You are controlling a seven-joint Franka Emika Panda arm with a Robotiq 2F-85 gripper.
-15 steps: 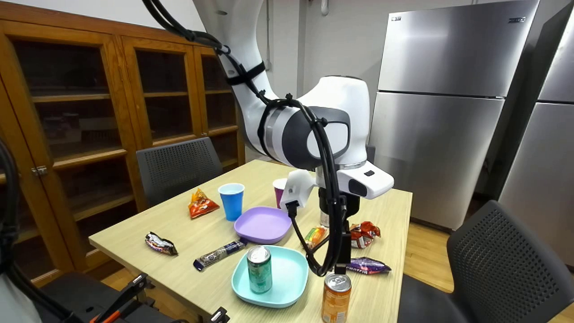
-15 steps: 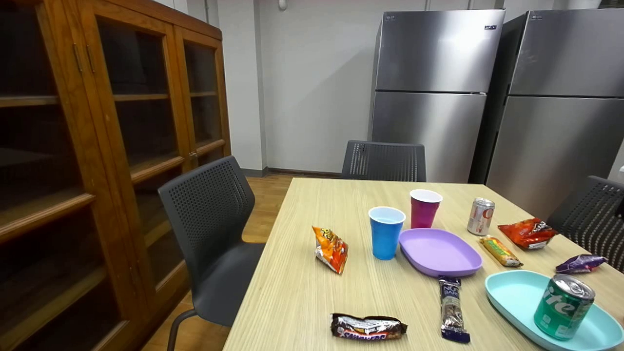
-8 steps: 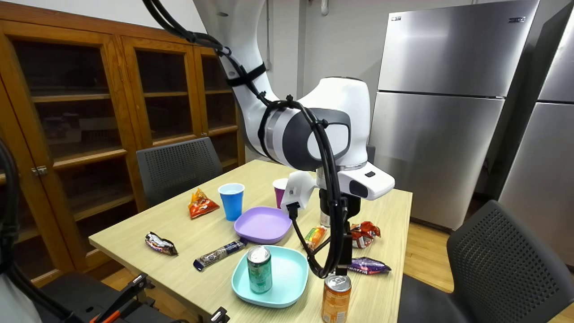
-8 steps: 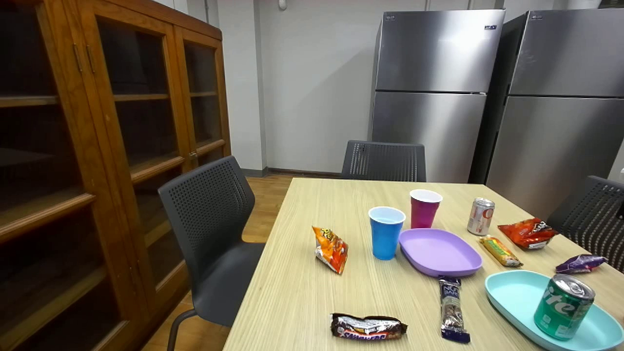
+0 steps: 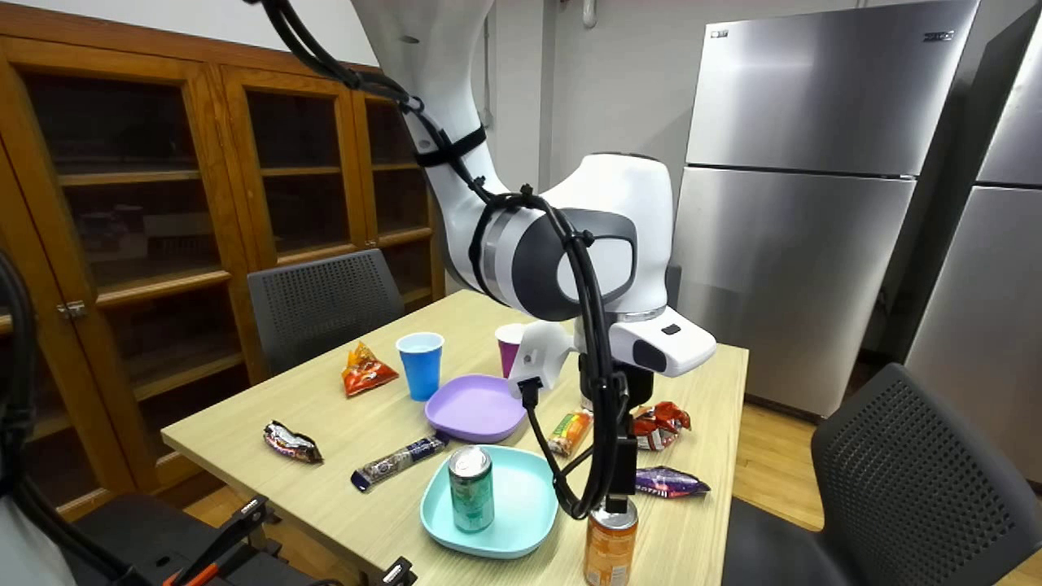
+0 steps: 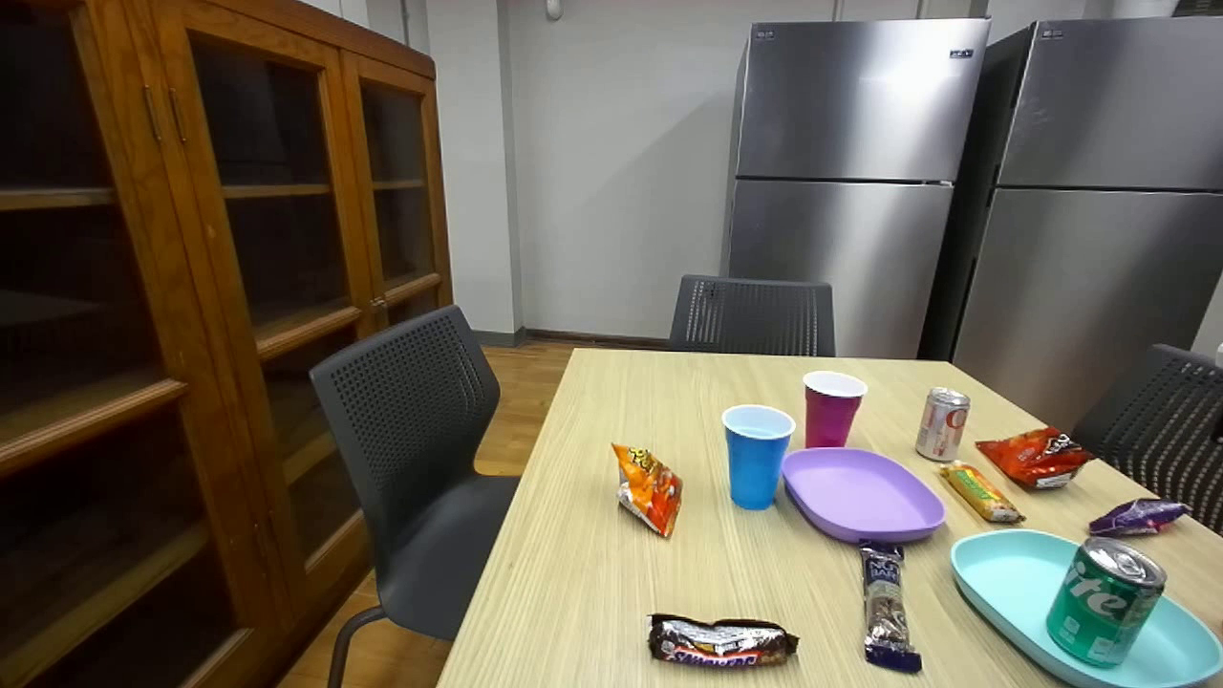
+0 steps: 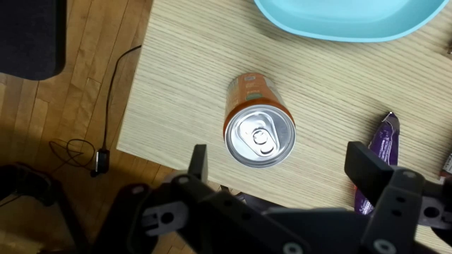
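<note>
On turquoise plate [image 5: 523, 500], green can [image 5: 471, 492]; claw [image 7: 278, 158] spread near upright orange can [image 7: 259, 120].

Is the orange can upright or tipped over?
Upright: in an exterior view the orange can stands vertical, and the wrist view looks down on its lid.

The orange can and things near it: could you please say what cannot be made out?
Orange can: foot cut off by the bottom edge in an exterior view.
Purple wrapper: in the wrist view, middle hidden by the gripper.
Teal plate: cut off by the wrist view's top edge.
</note>
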